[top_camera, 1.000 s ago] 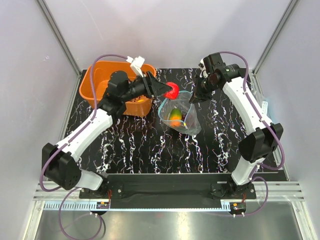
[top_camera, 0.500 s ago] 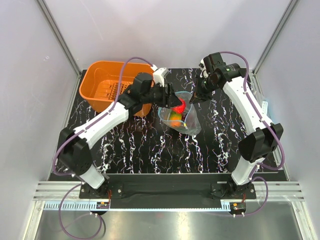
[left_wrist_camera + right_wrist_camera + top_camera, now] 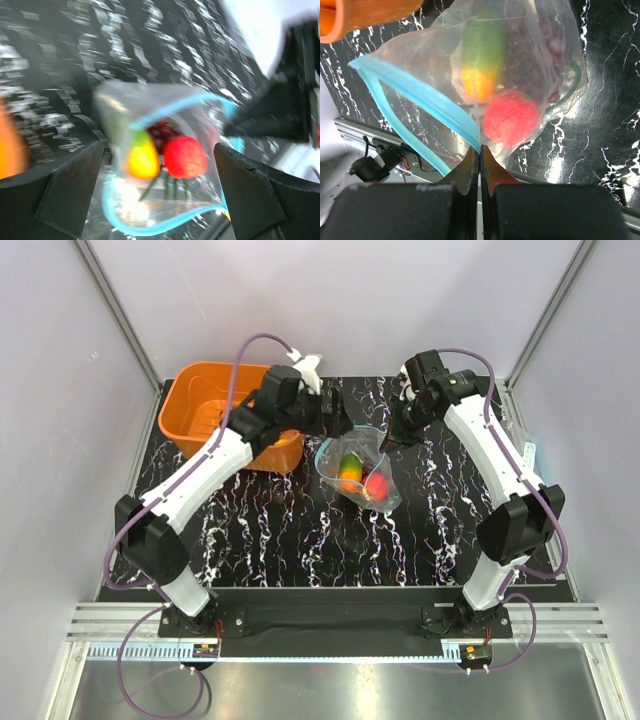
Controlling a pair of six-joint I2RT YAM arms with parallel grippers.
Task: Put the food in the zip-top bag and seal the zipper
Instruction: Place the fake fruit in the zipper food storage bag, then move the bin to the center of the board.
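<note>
Dropped from the left arm's grasp, the red apple (image 3: 378, 485) now lies inside the zip-top bag (image 3: 392, 498); a second ago it was clamped in that arm's fingers beside the orange basket (image 3: 190, 410), and half a second ago it hung just over the bag's mouth. It rests touching the orange-green mango (image 3: 349, 470). The right wrist view also shows the dark purple grapes (image 3: 547, 45) deeper in the bag, and the left wrist view shows the thin green chive bunch (image 3: 170, 182) under the apple. I cannot pick out a lemon in any view.

The bag lies on the black marbled table (image 3: 280, 530) just beside the basket, its mouth gaping. The teal zipper (image 3: 420, 92) runs in two separated lines, so nothing is sealed yet.

Around it, the right gripper (image 3: 480, 150) has its jaws pressed together on the bag's mouth edge at the teal strip, holding that lip up. The left gripper (image 3: 336, 422) hovers over the opening with its jaws spread wide and nothing between them.

By my reading, the apple's placement is done. If no food remains outside, what is left is pressing the two zipper lines together along the mouth.
</note>
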